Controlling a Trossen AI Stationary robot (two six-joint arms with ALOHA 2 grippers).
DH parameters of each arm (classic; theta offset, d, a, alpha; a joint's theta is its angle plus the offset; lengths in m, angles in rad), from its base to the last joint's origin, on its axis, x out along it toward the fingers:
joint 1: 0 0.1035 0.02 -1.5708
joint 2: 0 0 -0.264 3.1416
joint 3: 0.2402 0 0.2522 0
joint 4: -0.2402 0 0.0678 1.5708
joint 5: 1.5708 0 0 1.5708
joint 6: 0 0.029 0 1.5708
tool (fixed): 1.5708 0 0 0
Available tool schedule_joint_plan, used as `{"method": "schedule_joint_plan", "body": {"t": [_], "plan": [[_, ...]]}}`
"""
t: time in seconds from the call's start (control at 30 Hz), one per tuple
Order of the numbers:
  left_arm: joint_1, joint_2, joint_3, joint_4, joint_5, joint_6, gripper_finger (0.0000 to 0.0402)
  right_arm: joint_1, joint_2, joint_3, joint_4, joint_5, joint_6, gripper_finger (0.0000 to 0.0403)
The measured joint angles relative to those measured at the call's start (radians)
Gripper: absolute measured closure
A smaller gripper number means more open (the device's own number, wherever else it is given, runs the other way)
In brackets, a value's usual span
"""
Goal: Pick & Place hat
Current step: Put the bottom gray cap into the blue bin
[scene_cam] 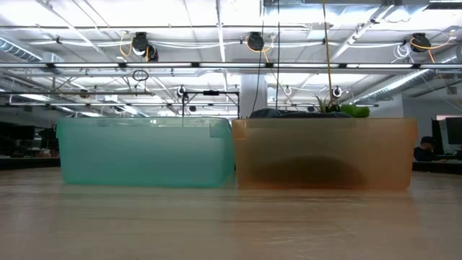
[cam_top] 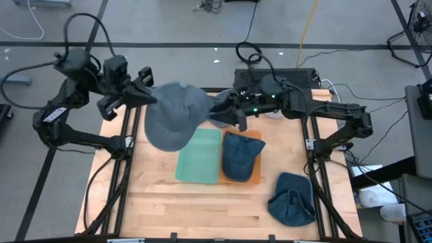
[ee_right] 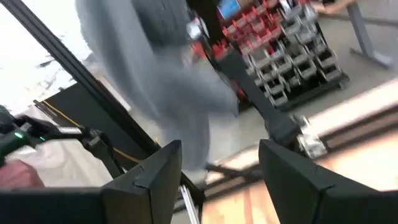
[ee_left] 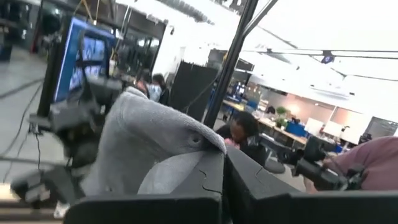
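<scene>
Grey hat (cam_top: 174, 115) clamped in left tool (cam_top: 150, 96); right tool (cam_top: 229, 113) beside, agape

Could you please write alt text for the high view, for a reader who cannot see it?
Seen from above, the left gripper holds a grey hat over the green bin, while the right gripper sits open beside it. A blue hat lies in the orange bin; another hat rests on the table.
</scene>
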Motion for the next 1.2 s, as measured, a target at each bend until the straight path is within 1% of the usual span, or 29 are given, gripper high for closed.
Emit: {"method": "schedule_joint_plan", "body": {"t": [0.1, 0.17, 0.27, 0.37, 0.53, 0.63, 0.77, 0.9, 1.07, 1.2], "plan": [[0.011, -0.005, 0.0, 0.049, -0.001, 0.005, 0.0402, 0.006, 0.002, -0.001, 0.006, 0.0, 0.01, 0.0199], [0.017, -0.006, 0.0, 0.066, -0.019, 0.023, 0.0402, 0.016, 0.011, 0.001, 0.042, -0.005, 0.003, 0.0199], [0.017, -0.004, 0.0, 0.085, -0.043, 0.051, 0.0402, 0.034, 0.018, -0.001, 0.083, -0.056, -0.027, 0.0199], [0.015, 0.0, 0.0, 0.097, -0.077, 0.069, 0.0402, 0.048, 0.022, 0.0, 0.104, -0.042, -0.064, 0.0199], [0.014, 0.014, 0.0, 0.159, -0.084, 0.063, 0.0402, 0.048, 0.036, -0.001, 0.085, -0.019, -0.086, 0.0199], [0.009, 0.018, 0.0, 0.213, -0.084, 0.05, 0.0402, 0.047, 0.044, 0.0, 0.1, -0.019, -0.117, 0.0199], [0.001, 0.023, 0.0, 0.245, -0.08, 0.047, 0.0402, 0.048, 0.048, 0.0, 0.097, -0.027, -0.164, 0.0198], [-0.016, 0.024, 0.0, 0.241, -0.084, 0.056, 0.0402, 0.049, 0.046, 0.0, 0.116, -0.03, -0.225, 0.0177], [-0.051, 0.036, 0.0, 0.246, -0.105, 0.077, 0.0402, 0.049, 0.046, 0.0, 0.161, -0.028, -0.222, 0.0131], [-0.074, 0.058, 0.0, 0.241, -0.129, 0.098, 0.0402, 0.049, 0.046, 0.0, 0.191, -0.03, -0.229, 0.0111]]}}
